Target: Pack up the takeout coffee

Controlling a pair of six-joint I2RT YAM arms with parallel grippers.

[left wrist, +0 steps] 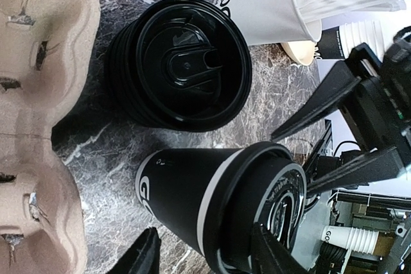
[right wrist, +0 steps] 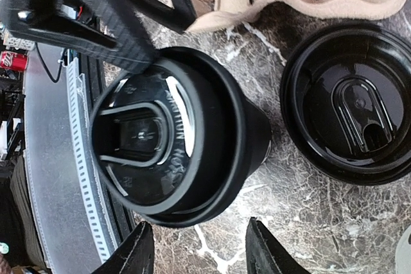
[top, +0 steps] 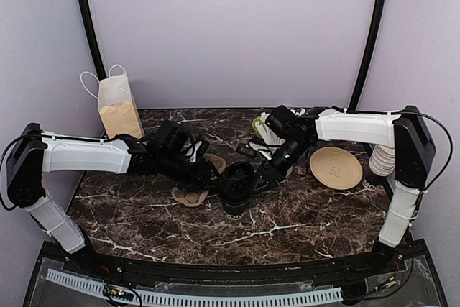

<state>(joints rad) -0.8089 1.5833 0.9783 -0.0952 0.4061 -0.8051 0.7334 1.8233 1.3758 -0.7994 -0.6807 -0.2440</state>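
The takeout coffee [top: 236, 193] is a black paper cup with its black lid on, upright at the middle of the marble table [top: 302, 221]. My left gripper [left wrist: 204, 230] hovers at its lidded top [left wrist: 218, 203], open. One finger lies across the lid's rim and the other stands clear of the cup wall. From the other side my right gripper [right wrist: 198, 224] is open, its fingertips just short of the cup [right wrist: 168, 142] and touching nothing. In the top view the left gripper [top: 212, 172] and right gripper [top: 260, 177] flank the cup.
A stack of black lids [top: 241, 172] sits right behind the cup. A pulp cup carrier [top: 190, 195] lies to its left. A paper bag [top: 118, 109] stands at the back left, with a white straw cup [left wrist: 270, 11] at the back. At the right are a tan disc [top: 336, 168] and stacked cups [top: 381, 159].
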